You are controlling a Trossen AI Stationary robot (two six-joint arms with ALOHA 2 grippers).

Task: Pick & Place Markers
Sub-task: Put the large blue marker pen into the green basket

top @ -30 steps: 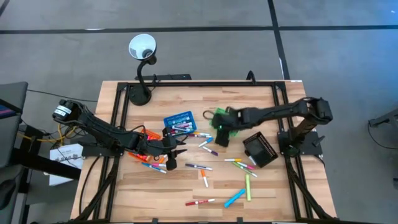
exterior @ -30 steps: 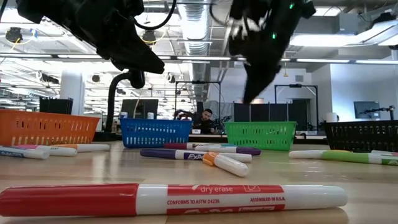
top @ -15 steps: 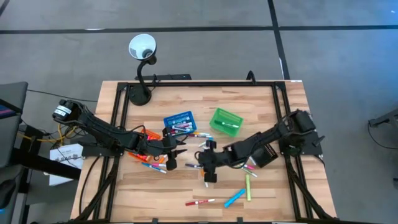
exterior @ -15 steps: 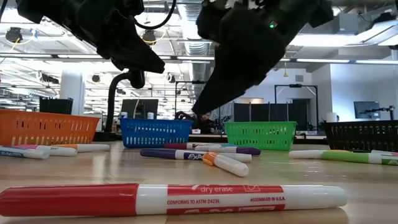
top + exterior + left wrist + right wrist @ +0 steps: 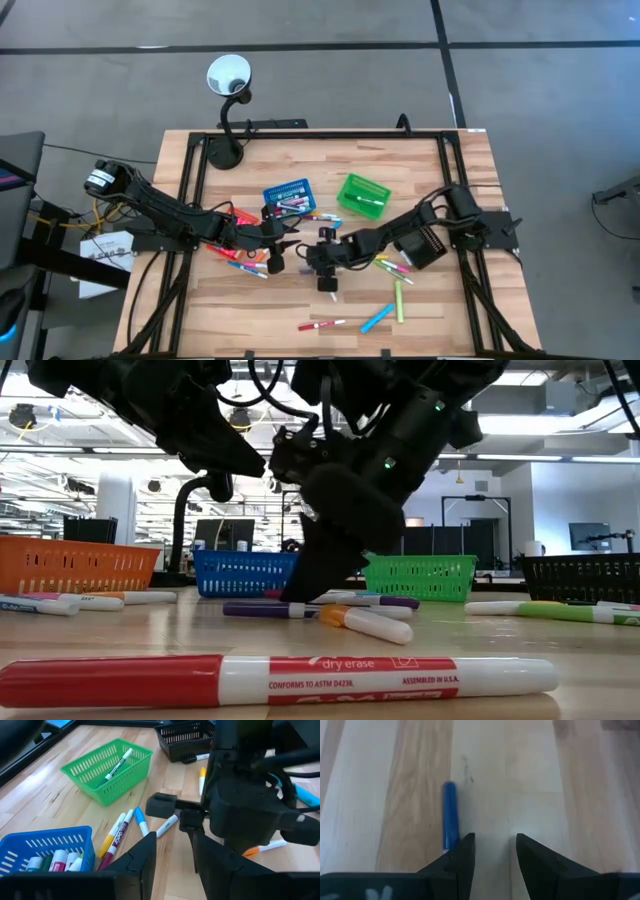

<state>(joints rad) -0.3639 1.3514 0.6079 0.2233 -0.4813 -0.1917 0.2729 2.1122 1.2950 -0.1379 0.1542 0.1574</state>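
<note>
Markers lie scattered on the wooden table (image 5: 220,300): a red-and-white one (image 5: 322,325) near the near edge, a light blue one (image 5: 377,318), a green one (image 5: 398,300), and others around both grippers. One lies in the green basket (image 5: 362,195). My right gripper (image 5: 327,283) is open, low over the table's middle, pointing down. In the right wrist view its fingers (image 5: 493,851) straddle bare wood, with a blue marker end (image 5: 450,817) just outside one finger. My left gripper (image 5: 276,262) is open and hangs above the table to its left. My right gripper comes from above, pointing down. One finger (image 5: 462,855) stands right against the blue marker's end (image 5: 451,840), which lies flat on the table outside the gap. I cannot tell whether the finger touches it.
The blue basket (image 5: 290,195) holds markers, the orange basket (image 5: 238,215) sits under my left arm, and the black basket (image 5: 420,240) sits under my right arm. A lamp base (image 5: 222,152) stands at the far left corner. Bare wood lies along the near left edge.
My right gripper has swung from above the green basket toward the near left, to the table's middle, and has come down to the tabletop beside the markers there. The left arm has kept still.
</note>
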